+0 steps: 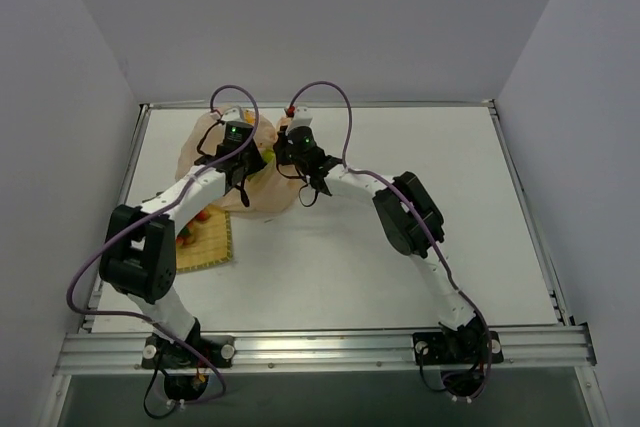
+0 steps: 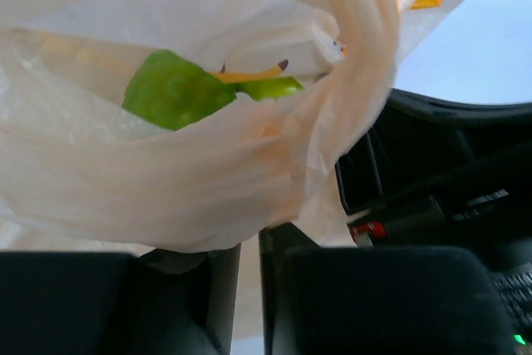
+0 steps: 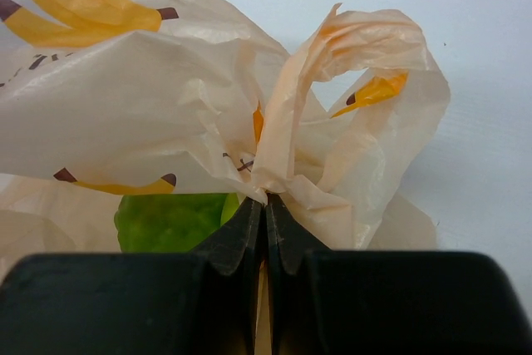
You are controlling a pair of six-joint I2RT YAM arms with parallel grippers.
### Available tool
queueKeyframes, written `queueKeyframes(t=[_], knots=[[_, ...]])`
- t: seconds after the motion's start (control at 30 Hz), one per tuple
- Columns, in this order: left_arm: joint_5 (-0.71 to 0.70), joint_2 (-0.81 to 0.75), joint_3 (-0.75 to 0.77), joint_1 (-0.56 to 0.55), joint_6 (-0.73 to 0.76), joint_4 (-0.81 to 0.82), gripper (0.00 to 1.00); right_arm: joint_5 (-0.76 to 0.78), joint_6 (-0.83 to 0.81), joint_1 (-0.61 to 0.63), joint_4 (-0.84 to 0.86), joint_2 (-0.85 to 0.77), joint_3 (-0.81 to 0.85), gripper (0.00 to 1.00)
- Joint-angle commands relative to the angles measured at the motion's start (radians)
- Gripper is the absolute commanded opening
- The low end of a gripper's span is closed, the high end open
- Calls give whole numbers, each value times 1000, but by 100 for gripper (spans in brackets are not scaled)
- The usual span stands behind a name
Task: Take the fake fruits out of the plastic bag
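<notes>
The pale-peach plastic bag with yellow banana prints lies at the back left of the table. My left gripper is slightly open and empty near its film, which shows between the fingers in the left wrist view. My right gripper is shut on a bunched edge of the bag, with the fingertips pressed together. A lime-green fruit sits inside the bag and also shows in the right wrist view. Two small red fruits lie on the mat outside the bag.
A square yellow woven mat lies at the left, in front of the bag, partly under the left arm. The right gripper's black body is close beside the left one. The table's raised rim runs along the back.
</notes>
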Motion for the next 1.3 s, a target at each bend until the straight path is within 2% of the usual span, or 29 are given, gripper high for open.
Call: queueKeyframes(t=[0.0, 0.07, 0.1, 0.2, 0.47, 0.73, 0.97, 1.03, 1.1, 1.17, 1.2, 1.23, 1.27], knots=[[-68, 34, 103, 11, 56, -4, 21, -18, -3, -6, 20, -72, 14, 0], [-78, 71, 119, 21, 72, 4, 32, -22, -4, -9, 18, -75, 12, 0], [-91, 97, 137, 23, 79, 5, 41, -24, -3, -12, 18, -75, 12, 0], [-98, 155, 171, 38, 115, -13, 50, -29, 0, -14, 21, -76, 7, 0], [-69, 250, 232, 66, 185, -42, 66, -39, 2, -14, 28, -79, 3, 0], [-78, 318, 263, 66, 262, -39, 73, -44, 5, -14, 31, -70, 7, 0], [-43, 353, 291, 66, 271, -47, 74, -50, 13, -12, 26, -58, 20, 0], [-42, 343, 283, 66, 273, -39, 64, -50, 13, -12, 26, -58, 20, 0], [-41, 327, 281, 66, 273, -36, 61, -50, 13, -14, 23, -56, 24, 0], [-33, 320, 283, 66, 274, -41, 52, -50, 14, -12, 25, -56, 24, 0], [-33, 310, 283, 66, 273, -44, 47, -50, 16, -12, 25, -55, 24, 0], [-33, 304, 280, 66, 270, -47, 36, -50, 17, -14, 26, -55, 24, 0], [-32, 297, 269, 66, 261, -45, 31, -50, 17, -12, 26, -55, 24, 0]])
